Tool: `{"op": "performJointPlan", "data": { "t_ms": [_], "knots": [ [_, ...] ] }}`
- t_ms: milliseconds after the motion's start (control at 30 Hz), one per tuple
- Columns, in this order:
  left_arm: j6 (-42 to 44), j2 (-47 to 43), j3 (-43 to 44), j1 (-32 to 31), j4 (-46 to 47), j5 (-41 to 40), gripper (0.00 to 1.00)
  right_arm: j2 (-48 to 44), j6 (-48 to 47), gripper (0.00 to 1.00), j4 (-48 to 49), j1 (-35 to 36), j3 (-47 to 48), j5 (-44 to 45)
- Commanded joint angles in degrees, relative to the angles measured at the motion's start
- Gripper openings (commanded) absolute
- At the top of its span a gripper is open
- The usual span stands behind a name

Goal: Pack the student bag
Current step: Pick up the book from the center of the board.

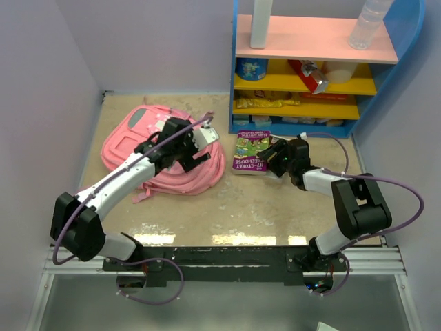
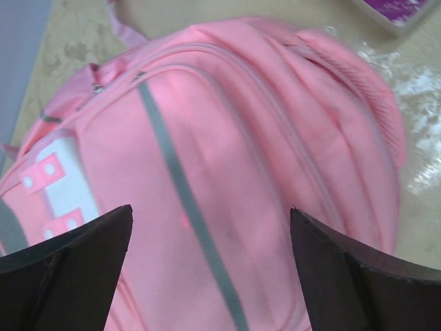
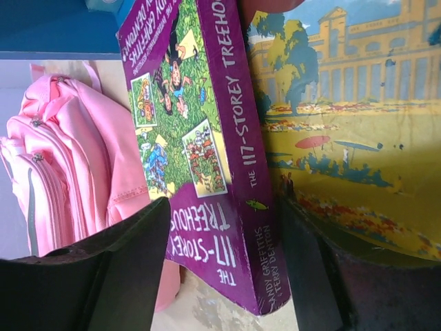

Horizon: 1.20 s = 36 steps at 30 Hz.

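The student bag [image 1: 162,155], a large pink backpack, lies flat at the back left of the table. My left gripper [image 1: 185,148] hovers over it, open and empty, with the bag's front panel and grey stripe [image 2: 200,227] between its fingers. A purple book, "The 117-Storey Treehouse" [image 1: 251,153], lies right of the bag. My right gripper [image 1: 279,162] is closing on its near right corner: in the right wrist view the spine [image 3: 258,227] sits between the two fingers, tilted off the table. A yellow illustrated cover [image 3: 358,138] shows behind it.
A blue shelf unit [image 1: 313,69] with pink and yellow shelves stands at the back right, holding a bottle, snack packets and tins. Walls close in the left and right sides. The bag shows at the left of the right wrist view [image 3: 62,172].
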Motion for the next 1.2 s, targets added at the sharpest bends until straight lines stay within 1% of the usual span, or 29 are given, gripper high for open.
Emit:
{"op": "performJointPlan", "data": {
  "t_ms": [0,100,167,267,333,433,467,567,733,833,900,967,1000,1033,1100,1133,1167],
  "knots": [
    [-0.58,0.06,7.15,5.32,-4.45,6.08,1.0,3.36,0.51,0.66,-0.03,0.86,-2.21,-0.88],
    [0.57,0.06,4.7,5.41,-6.05,7.94,1.0,4.15,0.86,0.63,1.02,0.94,-2.65,-0.97],
    [0.48,-0.29,2.85,5.41,-6.49,9.26,1.0,4.15,1.03,0.58,1.73,0.94,-2.91,-0.88],
    [-0.48,-1.25,2.05,5.42,-7.37,13.12,1.0,4.15,1.21,0.54,1.99,0.94,-3.09,-0.88],
    [-1.01,-1.61,2.14,5.41,-8.16,13.31,1.0,3.98,1.21,0.51,2.08,0.94,-3.09,-0.97],
    [-0.49,-2.22,0.57,5.41,-6.77,10.68,1.0,3.28,1.29,0.49,2.26,0.94,-3.26,-0.88],
    [-0.22,-2.22,-0.05,5.33,-5.19,7.71,1.0,3.19,1.3,0.49,2.43,0.94,-3.35,-0.97],
    [0.39,-1.7,-1.81,5.41,-2.81,3.48,1.0,3.01,1.38,0.48,2.61,0.94,-3.44,-1.15],
    [2.67,0.41,-5.85,5.33,0.53,-0.66,1.0,3.27,1.82,0.47,3.31,1.03,-3.71,-1.59],
    [3.73,0.85,-7.87,5.33,4.39,-3.47,0.99,3.54,1.74,0.47,3.23,1.21,-3.44,-1.5],
    [3.91,1.73,-6.75,5.41,5.11,-4.18,0.87,3.89,1.82,0.46,3.05,1.21,-3.27,-1.76],
    [3.56,2.87,-4.99,5.59,2.84,-2.44,0.56,4.07,1.82,0.42,3.14,1.21,-3.27,-1.85],
    [2.95,3.05,-3.06,5.94,2.21,-1.9,0.38,3.98,1.74,0.39,3.22,1.12,-3.35,-1.94],
    [2.16,3.05,-2.44,5.94,1.86,-1.81,0.2,3.89,1.82,0.34,3.31,1.12,-3.35,-1.94],
    [1.98,2.18,-0.86,5.94,1.33,-1.37,0.08,3.19,1.82,0.27,3.23,1.21,-3.44,-2.11],
    [1.8,1.91,-0.15,6.03,1.07,-1.28,0.0,3.01,1.82,0.21,3.31,1.21,-3.44,-2.2],
    [1.97,1.3,0.64,6.03,-0.16,-0.85,0.0,2.58,1.91,0.19,3.31,1.12,-3.44,-2.2]
  ]
}}
